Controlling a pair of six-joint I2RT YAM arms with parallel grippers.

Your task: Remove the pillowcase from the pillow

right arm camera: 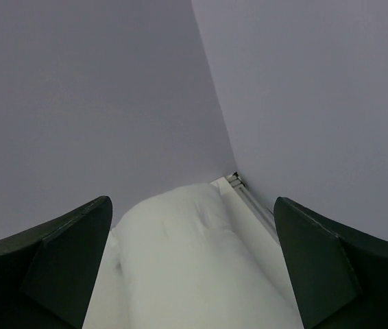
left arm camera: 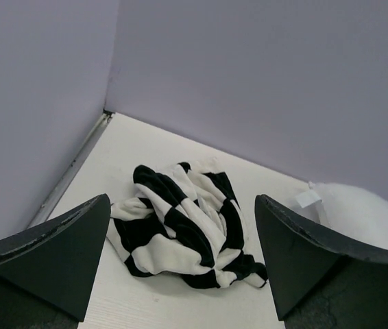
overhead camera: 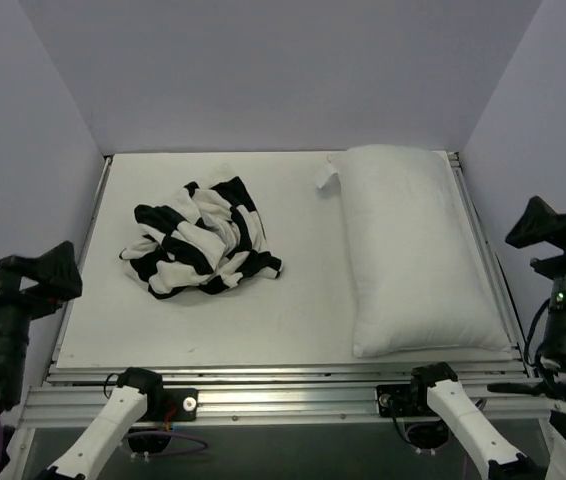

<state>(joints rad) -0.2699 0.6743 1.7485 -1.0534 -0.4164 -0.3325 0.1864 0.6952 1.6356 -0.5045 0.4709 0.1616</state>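
From above, nearest are the bases of the left arm (overhead camera: pixel 113 420) and right arm (overhead camera: pixel 463 425) at the near edge of the desk (overhead camera: pixel 283 325); their jaws can be seen at the left and right edges of the picture. Beyond them the pillowcase (overhead camera: pixel 201 240) lies crumpled in a heap toward the desk's left side, well apart from the pillow (overhead camera: pixel 413 255), which lies bare along the right edge with its tag (overhead camera: pixel 327 180) at the far corner. In the left wrist view the left jaws are spread wide and hold nothing, with the pillowcase (left arm camera: pixel 187 226) on the desk beyond them. In the right wrist view the right jaws are likewise spread and empty above the pillow (right arm camera: pixel 194 267). The task looks done. The cover seems light, limp and prone to bunching, so it is best pinched at a raised fold. The pillow looks light but bulky and squashy, and would suit a corner pinch.
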